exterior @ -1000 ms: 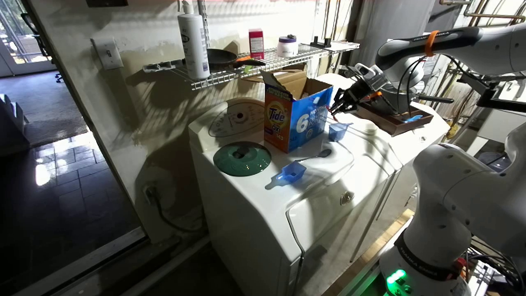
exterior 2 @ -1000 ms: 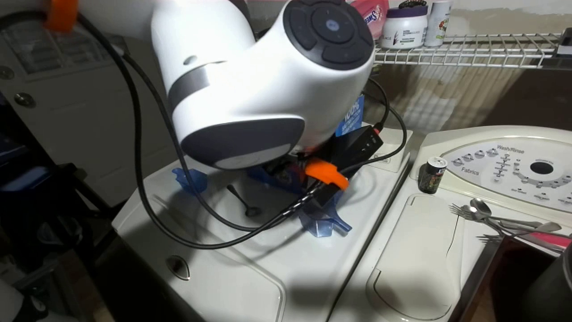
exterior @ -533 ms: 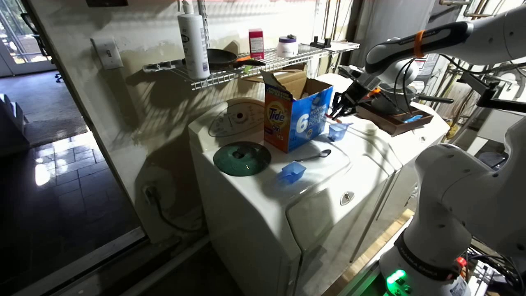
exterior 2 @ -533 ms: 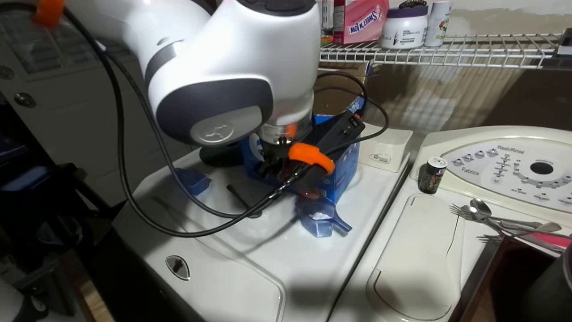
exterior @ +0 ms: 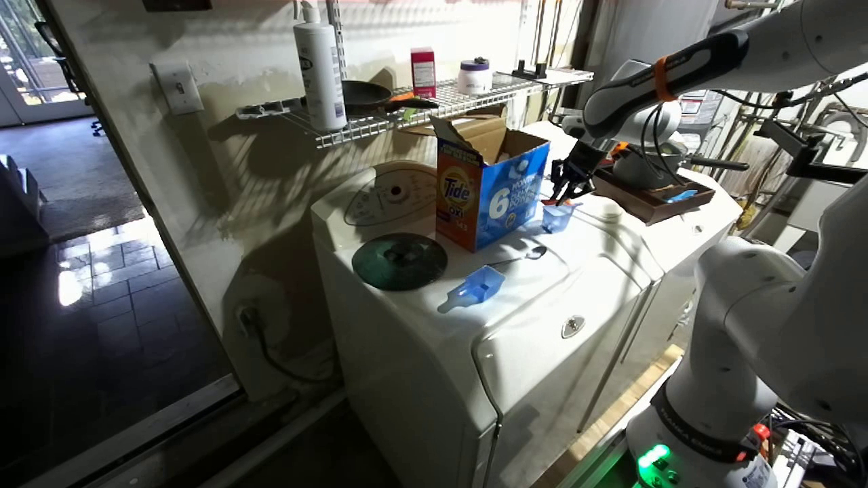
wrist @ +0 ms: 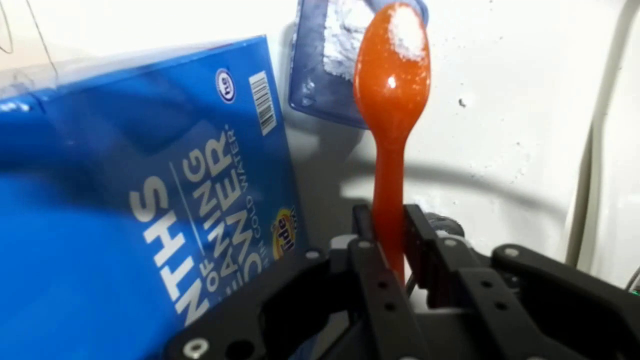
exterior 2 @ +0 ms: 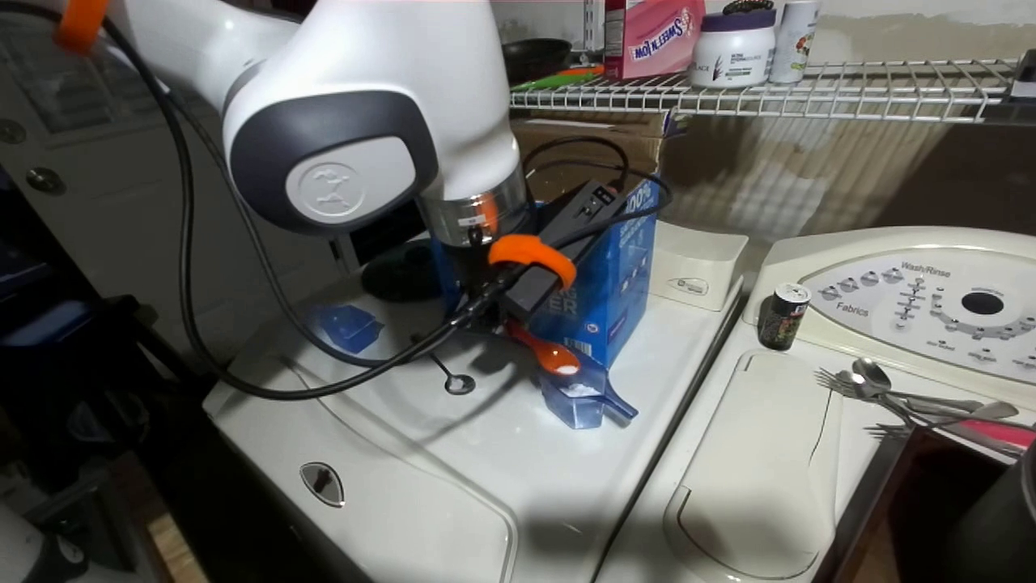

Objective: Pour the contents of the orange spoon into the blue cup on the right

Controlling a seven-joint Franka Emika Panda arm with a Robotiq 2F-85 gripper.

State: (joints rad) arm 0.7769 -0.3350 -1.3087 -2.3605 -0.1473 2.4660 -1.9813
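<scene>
Orange spoon (wrist: 392, 95), powder (wrist: 406, 32) at its tip, is gripped by the end effector (wrist: 389, 220), apparently just above the cup (exterior 2: 575, 411) near the machine (exterior 2: 518, 465) edge facing the washer (exterior 2: 757, 461). Aligning seems the step; next, likely, roll the bowl over inside the rim. A second ago, the arm (exterior 2: 364, 73) hid the spoon in an exterior view.

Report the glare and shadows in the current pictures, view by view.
Wrist view: the orange spoon carries a small bright highlight in its bowl, and a curved shadow crosses the white appliance top; both exterior views: striped shadows on the wall below the wire shelf; in an exterior view: bright glare on the tiled floor.
</scene>
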